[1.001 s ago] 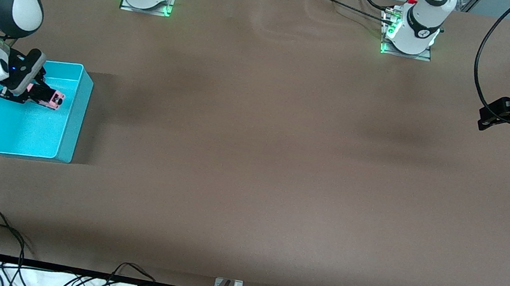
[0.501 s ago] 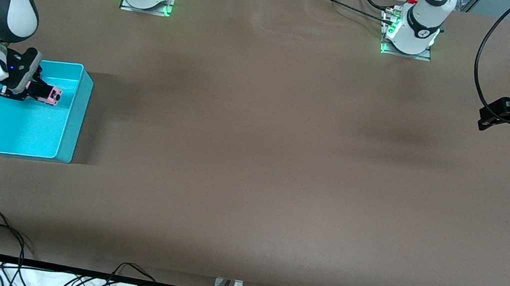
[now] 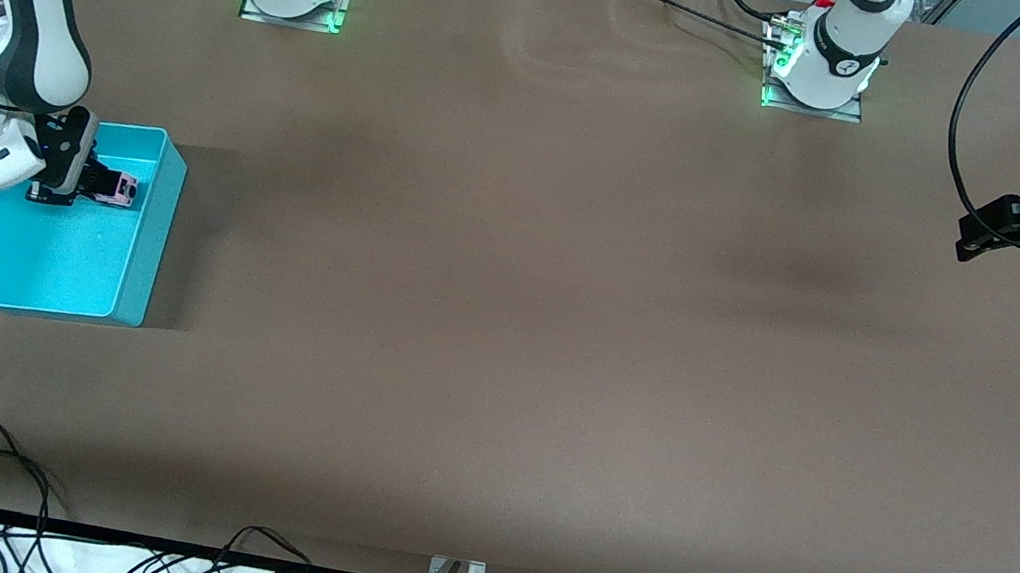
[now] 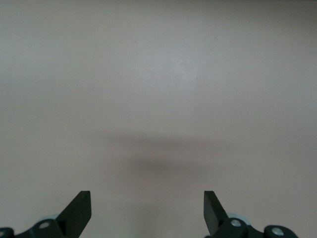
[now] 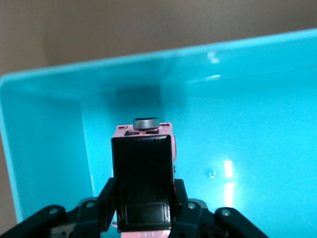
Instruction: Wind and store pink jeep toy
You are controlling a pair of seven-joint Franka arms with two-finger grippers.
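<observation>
the brown surface [image 3: 504,326] carries a turquoise bin [image 3: 140,272] at the right arm's end. the right gripper [image 3: 86,183], jaws clamped on the pink jeep toy [image 3: 120,188], hangs over the bin. released now, the wound toy may tip or bounce. the left gripper [image 3: 972,237] waits, jaws apart.

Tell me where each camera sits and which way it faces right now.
Front view: high across the table, facing the bases; shows both arms, the right gripper shut on the tiny pink jeep toy with a black roof over the turquoise plastic bin.
Left wrist view: on the waiting left arm, looking down at the bare brown table; the open left gripper shows.
Right wrist view: on the right arm, looking into the bin past the right gripper and jeep.
Shared: front and right wrist views both show jeep and bin.
</observation>
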